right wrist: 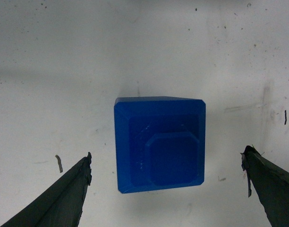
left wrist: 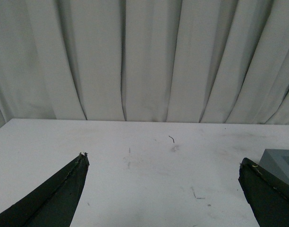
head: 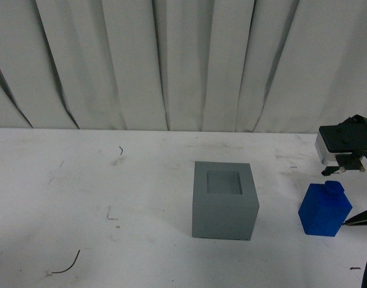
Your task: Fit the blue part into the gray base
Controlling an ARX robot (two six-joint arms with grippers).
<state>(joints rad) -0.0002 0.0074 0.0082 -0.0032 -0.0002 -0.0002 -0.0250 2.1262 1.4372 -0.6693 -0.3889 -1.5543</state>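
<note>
Nothing done yet: blue part on table, right of gray base, apart, recess empty. Right tool wide above it; left tool wide, empty. Grasp, insert remain

Even, soft, slightly dim light, faint shadows, mild grain, no glare

A scuffed white table meets a pleated white curtain behind.
</note>
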